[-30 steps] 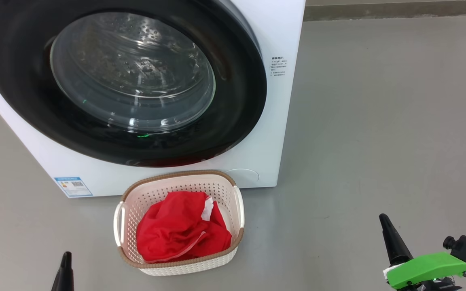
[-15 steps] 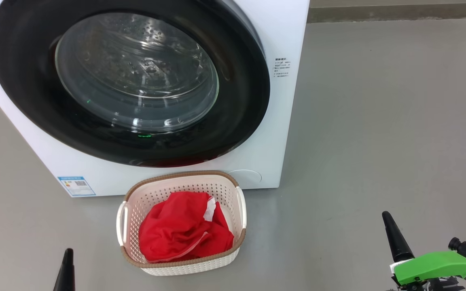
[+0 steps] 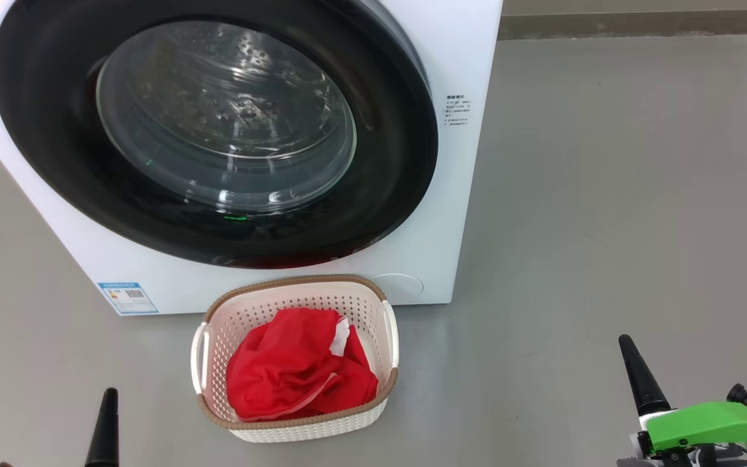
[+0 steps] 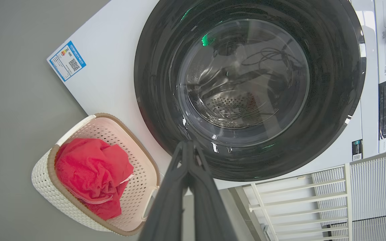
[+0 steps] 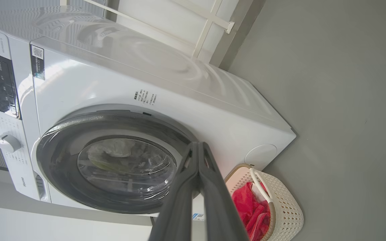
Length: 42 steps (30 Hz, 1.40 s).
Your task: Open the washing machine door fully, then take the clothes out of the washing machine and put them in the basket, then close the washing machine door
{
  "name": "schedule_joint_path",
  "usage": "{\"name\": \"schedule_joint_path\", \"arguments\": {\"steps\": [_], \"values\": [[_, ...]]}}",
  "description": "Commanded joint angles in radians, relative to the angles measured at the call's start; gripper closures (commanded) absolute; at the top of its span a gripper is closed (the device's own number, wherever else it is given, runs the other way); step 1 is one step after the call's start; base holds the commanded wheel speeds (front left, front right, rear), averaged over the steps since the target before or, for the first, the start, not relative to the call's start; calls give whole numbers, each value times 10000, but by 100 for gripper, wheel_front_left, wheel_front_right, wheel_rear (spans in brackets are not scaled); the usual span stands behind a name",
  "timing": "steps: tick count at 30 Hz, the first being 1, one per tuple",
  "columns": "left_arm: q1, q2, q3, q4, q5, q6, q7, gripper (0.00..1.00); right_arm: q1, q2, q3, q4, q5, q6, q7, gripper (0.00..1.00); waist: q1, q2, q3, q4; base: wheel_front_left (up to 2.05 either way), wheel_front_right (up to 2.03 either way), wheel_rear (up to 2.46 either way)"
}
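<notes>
Red clothes (image 3: pixel 289 376) in basket (image 3: pixel 308 429) before shut washing machine door (image 3: pixel 390 162)

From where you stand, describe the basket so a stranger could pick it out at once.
Find the big white washing machine with its round black door. On the grey floor just in front of it, below the door, stands the basket. It is small, cream and perforated, with a brown rim, and holds red clothes.

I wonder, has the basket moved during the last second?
No. The basket keeps its place before the washing machine, at the same offset from the blue sticker; everything in the head view drifted slightly right together, so the camera moved.
</notes>
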Motion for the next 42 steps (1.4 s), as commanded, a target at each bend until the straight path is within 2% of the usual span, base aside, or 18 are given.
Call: {"name": "schedule_joint_path", "arguments": {"steps": [1,35,42], "values": [[-519,77,319,-187,-361,-22,95,100,-180,-7,39,-327,353,-6,116,100,0,0,-7,14,0,0,0],[-1069,-332,780,-46,-3400,-31,1057,100,-158,331,-592,-769,3487,-11,1097,100,-1,0,-110,236,0,0,0],[-1080,-345,796,-43,-3455,-31,1082,100,-158,340,-608,-778,3547,-11,1119,100,-1,0,-112,240,0,0,0]]}}
